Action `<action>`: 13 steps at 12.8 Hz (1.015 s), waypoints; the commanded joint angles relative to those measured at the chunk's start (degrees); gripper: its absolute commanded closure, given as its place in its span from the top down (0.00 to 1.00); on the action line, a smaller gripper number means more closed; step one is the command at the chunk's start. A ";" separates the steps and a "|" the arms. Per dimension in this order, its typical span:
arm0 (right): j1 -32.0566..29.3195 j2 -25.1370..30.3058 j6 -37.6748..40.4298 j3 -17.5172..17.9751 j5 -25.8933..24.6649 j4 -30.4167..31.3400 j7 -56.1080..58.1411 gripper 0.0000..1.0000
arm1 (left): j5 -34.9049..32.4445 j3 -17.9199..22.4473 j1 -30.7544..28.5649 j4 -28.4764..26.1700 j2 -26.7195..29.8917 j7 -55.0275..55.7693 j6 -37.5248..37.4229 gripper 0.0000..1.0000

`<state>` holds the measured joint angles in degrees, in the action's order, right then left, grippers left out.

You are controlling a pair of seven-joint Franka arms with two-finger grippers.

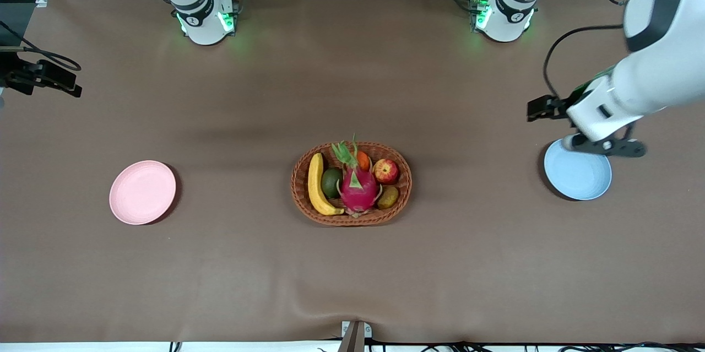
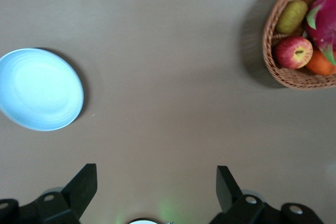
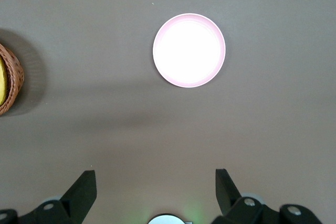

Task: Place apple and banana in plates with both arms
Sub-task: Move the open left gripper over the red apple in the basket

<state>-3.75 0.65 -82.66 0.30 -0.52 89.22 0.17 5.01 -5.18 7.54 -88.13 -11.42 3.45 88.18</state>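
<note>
The oval woven wicker basket (image 1: 351,183) sits near the middle of the brown cloth-covered table (image 1: 352,275). In it the long curved yellow banana (image 1: 317,185) lies along the rim at nine o'clock, and the small round red apple with yellow patches (image 1: 386,171) sits at about two o'clock, just beside a small orange fruit (image 1: 363,161). A magenta dragon fruit with green scales (image 1: 358,187) fills the centre, with a dark green rounded fruit (image 1: 331,182) between it and the banana and a brown-green kiwi-like fruit (image 1: 388,197) at four o'clock.

The round pale pink plastic plate (image 1: 142,192) lies bare toward the right arm's end, the round light blue plastic plate (image 1: 578,172) toward the left arm's end, both well apart from the basket.

Only the front view shows the banana whole. The right wrist view catches just the basket's edge and the pink plate.

The left gripper (image 2: 156,190) hangs over the table at the blue plate's farther rim, fingers spread, holding nothing. The right gripper (image 3: 156,191) is out over the table's edge at the right arm's end, released and empty.

Farthest off, two green-lit arm bases (image 1: 205,20) stand at the table's edge, with metal framing and cables past them.
</note>
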 commanded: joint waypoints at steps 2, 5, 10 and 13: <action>0.23 -1.09 0.57 0.23 -0.36 -1.77 -0.52 1.00 | 0.53 -4.74 0.28 -0.28 -4.30 -1.07 5.66 1.00; 0.32 -1.09 0.57 0.23 -0.27 -1.77 -0.52 1.00 | 0.70 -9.83 0.28 -3.53 -7.02 -1.43 13.48 1.00; 0.32 -1.09 0.57 0.23 -0.27 -1.77 -0.52 1.00 | 0.52 -16.35 0.19 -10.56 -11.16 -6.67 28.60 1.00; 0.76 -1.26 0.57 0.23 -0.27 -1.77 -0.52 1.00 | 0.53 -17.58 0.28 -13.29 -13.27 -11.18 34.67 1.00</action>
<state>-3.44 0.49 -82.66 0.39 -0.52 89.11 0.17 5.06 -21.85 8.34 -99.49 -24.25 -5.20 119.32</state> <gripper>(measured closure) 0.000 0.000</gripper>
